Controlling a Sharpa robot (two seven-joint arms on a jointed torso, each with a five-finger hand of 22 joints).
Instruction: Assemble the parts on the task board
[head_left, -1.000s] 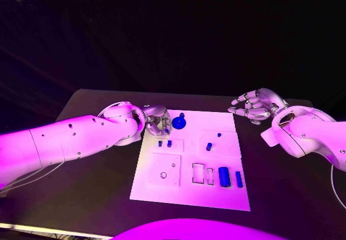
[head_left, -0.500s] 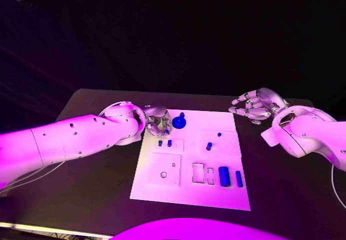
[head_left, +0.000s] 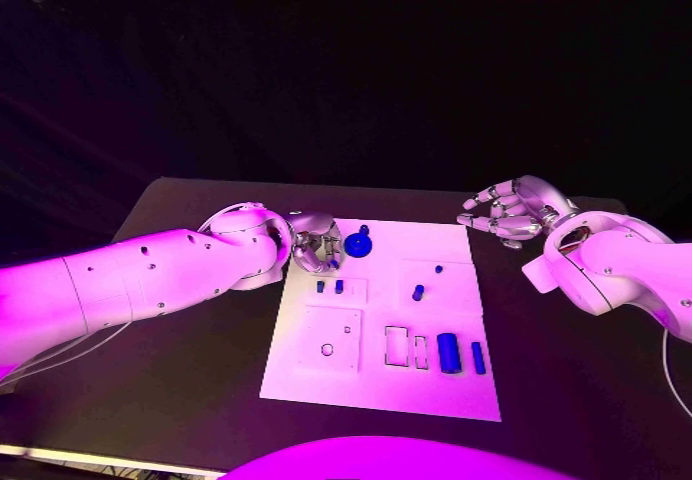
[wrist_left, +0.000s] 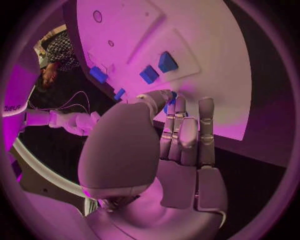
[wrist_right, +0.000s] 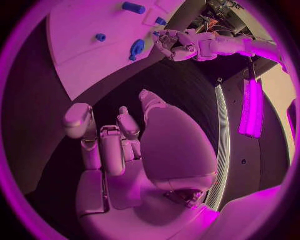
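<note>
Black table (head_left: 188, 330) carries white task board (head_left: 382, 385). Left robot hand (head_left: 315, 243) seen at board's far left corner, fingers curled, just beside round blue part (head_left: 358, 243); grasp cannot be told. Right robot hand (head_left: 505, 213) held off board's far right corner, fingers loosely spread, nothing held.

White rectangular task board (head_left: 378, 385) on a black table (head_left: 188, 380), bearing small blue parts: a round-headed blue piece (head_left: 358, 243) at the board's 12 o'clock, two short blue pegs (head_left: 330, 287) toward 10 o'clock, two blue cylinders (head_left: 460, 354) toward 4 o'clock. White arms (head_left: 130, 280) end in a silver left hand (head_left: 315, 243) and silver right hand (head_left: 505, 213).
</note>
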